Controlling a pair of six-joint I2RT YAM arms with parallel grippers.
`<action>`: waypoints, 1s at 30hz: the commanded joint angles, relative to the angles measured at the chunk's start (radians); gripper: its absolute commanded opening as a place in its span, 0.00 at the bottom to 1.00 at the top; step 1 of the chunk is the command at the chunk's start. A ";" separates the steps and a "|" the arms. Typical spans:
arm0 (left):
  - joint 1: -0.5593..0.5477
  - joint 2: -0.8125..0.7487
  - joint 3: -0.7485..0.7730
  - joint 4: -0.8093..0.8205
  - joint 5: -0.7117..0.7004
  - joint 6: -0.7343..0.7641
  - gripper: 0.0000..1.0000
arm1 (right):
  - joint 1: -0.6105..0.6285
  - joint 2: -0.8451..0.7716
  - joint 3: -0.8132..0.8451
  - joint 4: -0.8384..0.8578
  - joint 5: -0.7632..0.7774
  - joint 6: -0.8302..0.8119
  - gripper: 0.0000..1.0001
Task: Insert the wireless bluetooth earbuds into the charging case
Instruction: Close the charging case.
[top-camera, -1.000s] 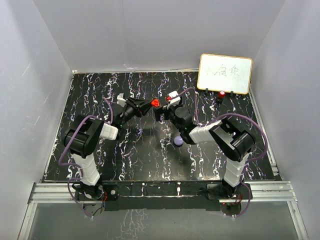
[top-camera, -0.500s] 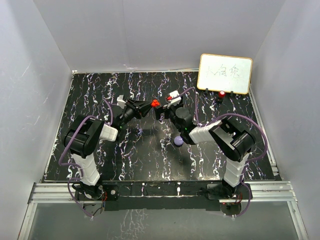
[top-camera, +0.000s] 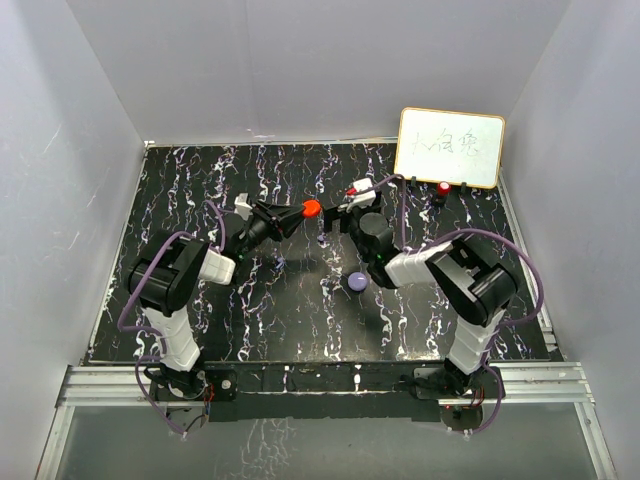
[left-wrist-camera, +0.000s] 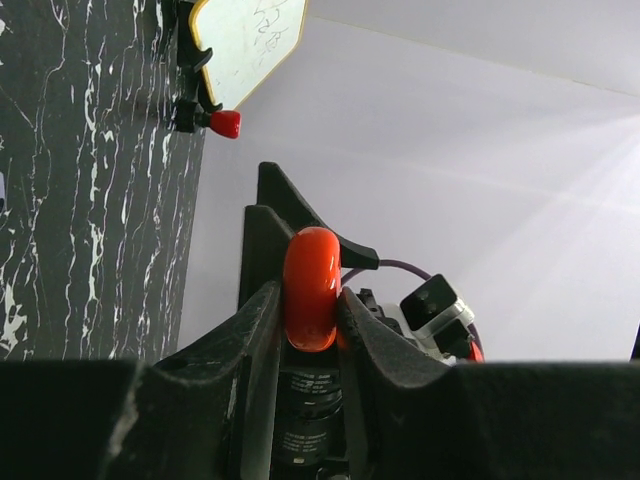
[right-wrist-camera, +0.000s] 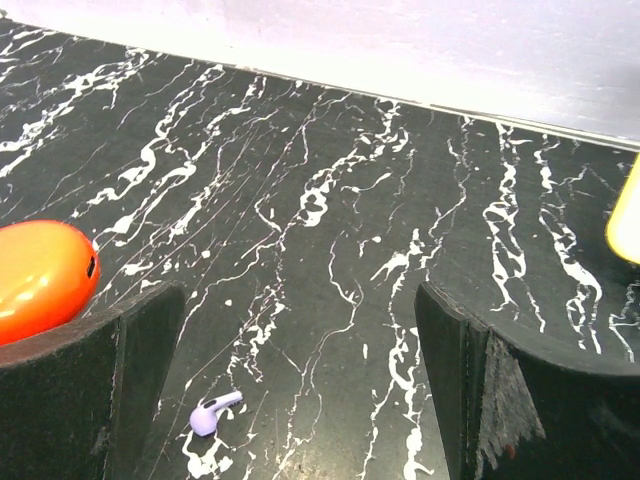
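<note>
Lies loose on the black marbled table (right-wrist-camera: 330, 200), between and just below the spread fingers of the right gripper (right-wrist-camera: 300, 380): one pale purple earbud (right-wrist-camera: 208, 413). Looks featherweight, hard and glossy, so likely to skid or flip under a careless pinch. Probably best taken squarely across the fatter head, stem left free. Hangs low over mid-table on the outstretched right arm, jaws wide and holding nothing. Opposite, clamps a glossy red case (left-wrist-camera: 310, 288) edge-on in the pressed-together left gripper (top-camera: 298, 213), raised off the table. Sits apart, nearer the bases: a round purple case (top-camera: 357, 281).
</note>
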 joint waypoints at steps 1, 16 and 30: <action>0.044 -0.024 -0.021 0.039 0.039 0.012 0.00 | -0.012 -0.112 -0.008 -0.027 0.088 -0.014 0.98; 0.185 0.075 0.064 -0.238 0.164 0.303 0.00 | -0.053 -0.397 0.069 -0.606 -0.100 0.126 0.98; 0.234 0.024 0.229 -0.657 0.068 0.616 0.00 | -0.150 -0.377 0.082 -0.901 -0.379 0.250 0.94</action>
